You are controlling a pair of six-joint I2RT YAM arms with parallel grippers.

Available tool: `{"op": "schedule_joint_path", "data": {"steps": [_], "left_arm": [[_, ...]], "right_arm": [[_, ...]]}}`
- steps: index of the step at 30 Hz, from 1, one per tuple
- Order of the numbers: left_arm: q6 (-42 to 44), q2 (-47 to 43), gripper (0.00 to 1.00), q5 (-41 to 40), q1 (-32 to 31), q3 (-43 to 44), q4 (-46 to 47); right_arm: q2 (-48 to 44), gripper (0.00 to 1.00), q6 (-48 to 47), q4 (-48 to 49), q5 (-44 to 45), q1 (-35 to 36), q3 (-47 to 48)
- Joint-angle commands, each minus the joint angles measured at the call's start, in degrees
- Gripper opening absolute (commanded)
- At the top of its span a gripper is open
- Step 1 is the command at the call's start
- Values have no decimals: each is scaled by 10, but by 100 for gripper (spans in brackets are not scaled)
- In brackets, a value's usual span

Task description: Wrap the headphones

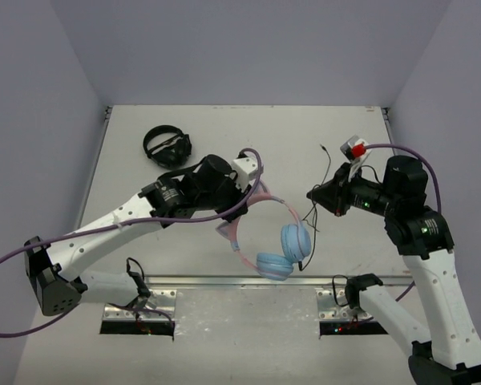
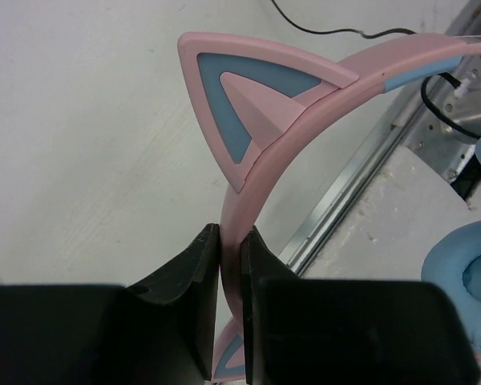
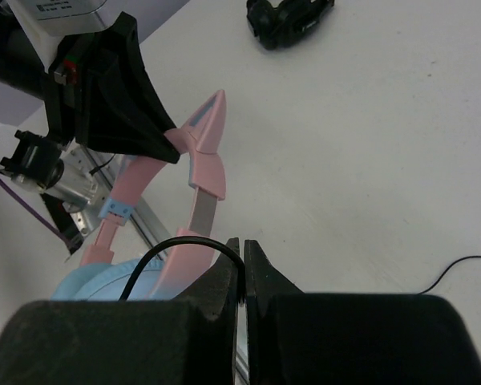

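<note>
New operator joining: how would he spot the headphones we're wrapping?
Look above the white table, between the two arms. There are the headphones, headband clamped in the jaws of the left gripper. Unlike the all-black headphones at the back left, these have a pink cat-ear band and light blue cups.

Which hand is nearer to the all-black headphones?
Left. The left hand, gripping the pink headphones, is near the black headphones, to their right; the right hand, pinching the cable, is much farther right.
</note>
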Motion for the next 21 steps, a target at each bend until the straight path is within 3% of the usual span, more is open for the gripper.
{"op": "schedule_joint_path", "data": {"steps": [1, 8, 21], "left_arm": [[13, 18, 0, 104, -11, 40, 57], [29, 56, 0, 141, -24, 56, 40], [30, 98, 0, 114, -43, 104, 41]], "right_arm": [[-10, 1, 11, 22, -37, 2, -18], [21, 1, 4, 26, -3, 17, -31], [116, 1, 28, -32, 272, 149, 4]]}}
